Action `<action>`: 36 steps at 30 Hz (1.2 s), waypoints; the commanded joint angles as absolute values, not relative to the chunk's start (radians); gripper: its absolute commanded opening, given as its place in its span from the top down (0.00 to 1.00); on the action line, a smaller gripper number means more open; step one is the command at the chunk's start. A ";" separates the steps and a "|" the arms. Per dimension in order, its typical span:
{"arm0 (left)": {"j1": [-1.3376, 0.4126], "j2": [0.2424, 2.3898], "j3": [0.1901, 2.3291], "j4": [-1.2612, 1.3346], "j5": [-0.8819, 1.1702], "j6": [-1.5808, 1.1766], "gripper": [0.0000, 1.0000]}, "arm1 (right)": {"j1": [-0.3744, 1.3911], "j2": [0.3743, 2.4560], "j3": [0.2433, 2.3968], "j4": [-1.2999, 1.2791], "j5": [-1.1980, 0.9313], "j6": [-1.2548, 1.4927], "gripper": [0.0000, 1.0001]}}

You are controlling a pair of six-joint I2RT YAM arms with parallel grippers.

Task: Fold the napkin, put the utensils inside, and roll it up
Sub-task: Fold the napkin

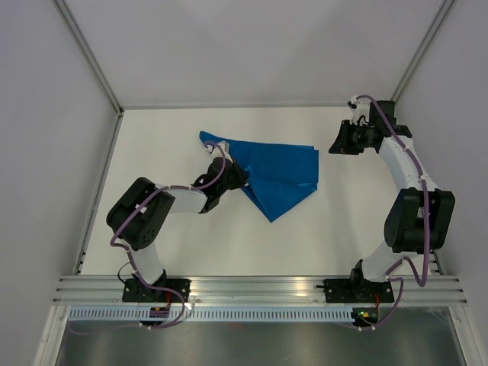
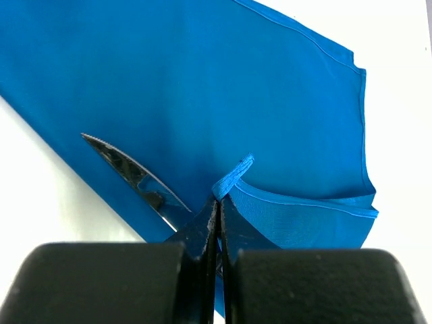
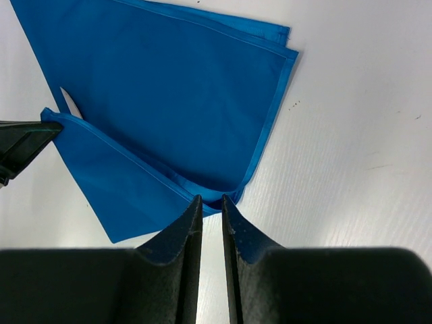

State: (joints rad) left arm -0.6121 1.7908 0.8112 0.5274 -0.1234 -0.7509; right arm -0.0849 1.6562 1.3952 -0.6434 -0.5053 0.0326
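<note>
The napkin (image 1: 278, 174) lies folded in layers on the white table (image 1: 343, 229), one point aimed at the arm bases. At the napkin's left side the left gripper (image 2: 218, 202) is clamped tight on a raised bit of blue hem, the cloth bunched at its tips. Beside that pinch the knife (image 2: 135, 177) rests on the napkin along its edge — blade showing, handle hidden behind a finger. Off the napkin's far right corner, clear of the cloth, the right gripper (image 1: 341, 142) hangs with its jaws a narrow slit apart — nothing between them.
</note>
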 commanded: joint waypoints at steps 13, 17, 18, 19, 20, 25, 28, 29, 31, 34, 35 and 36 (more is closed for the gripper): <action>-0.557 1.839 0.825 0.528 -0.081 -0.867 0.98 | -0.041 1.684 1.411 -0.646 -0.463 0.009 0.77; -0.546 1.848 0.827 0.532 -0.063 -0.879 0.98 | -0.034 1.692 1.410 -0.650 -0.456 0.009 0.77; -0.542 1.848 0.827 0.534 -0.060 -0.884 0.98 | -0.032 1.692 1.411 -0.649 -0.454 0.008 0.77; -0.538 1.851 0.828 0.534 -0.054 -0.885 0.98 | -0.029 1.693 1.411 -0.650 -0.453 0.008 0.77; -0.537 1.852 0.828 0.534 -0.054 -0.890 0.97 | -0.028 1.694 1.411 -0.650 -0.453 0.009 0.77; -0.519 1.862 0.838 0.538 -0.023 -0.897 0.93 | -0.020 1.698 1.411 -0.652 -0.448 0.009 0.77; -0.509 1.868 0.845 0.535 -0.009 -0.896 0.82 | -0.017 1.700 1.411 -0.653 -0.446 0.008 0.77; -0.508 1.870 0.847 0.535 -0.006 -0.894 0.75 | -0.015 1.700 1.410 -0.653 -0.445 0.009 0.77; -0.502 1.875 0.851 0.540 -0.005 -0.891 0.71 | -0.014 1.700 1.411 -0.653 -0.445 0.009 0.77; -0.495 1.870 0.859 0.549 0.024 -0.877 0.62 | -0.012 1.700 1.411 -0.655 -0.445 0.009 0.77; -0.492 1.864 0.862 0.551 0.031 -0.873 0.58 | -0.011 1.701 1.411 -0.657 -0.445 0.009 0.77; -0.491 1.864 0.862 0.554 0.031 -0.870 0.56 | -0.011 1.701 1.410 -0.657 -0.445 0.009 0.77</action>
